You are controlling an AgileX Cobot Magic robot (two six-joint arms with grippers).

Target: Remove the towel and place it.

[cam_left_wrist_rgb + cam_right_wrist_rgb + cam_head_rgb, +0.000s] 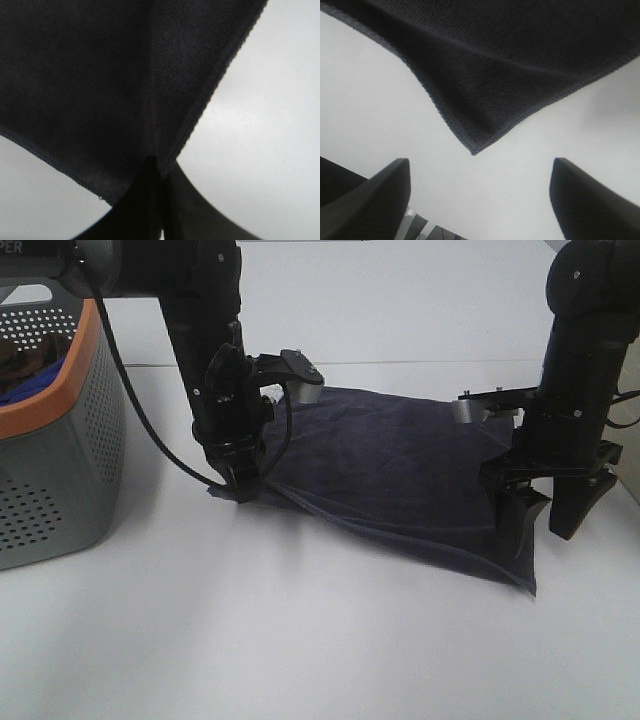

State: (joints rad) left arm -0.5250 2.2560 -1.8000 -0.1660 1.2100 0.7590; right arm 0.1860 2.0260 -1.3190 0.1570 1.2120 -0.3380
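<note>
Our left tool (243,490) pinches the towel (400,470) at nine o'clock; right tool (550,510) gapes empty; towel already on worktop (300,640), release remains.

Dark charcoal-purple plush towel (390,470), hemmed edges, spread mostly flat on white worktop (300,640), left corner pinched up, near-right corner free

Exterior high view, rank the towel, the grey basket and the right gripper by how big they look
1. towel, largest spread.
2. grey basket, close to it, but cut off by the frame edge, so this order is unsure.
3. right gripper, clearly smallest.
</note>
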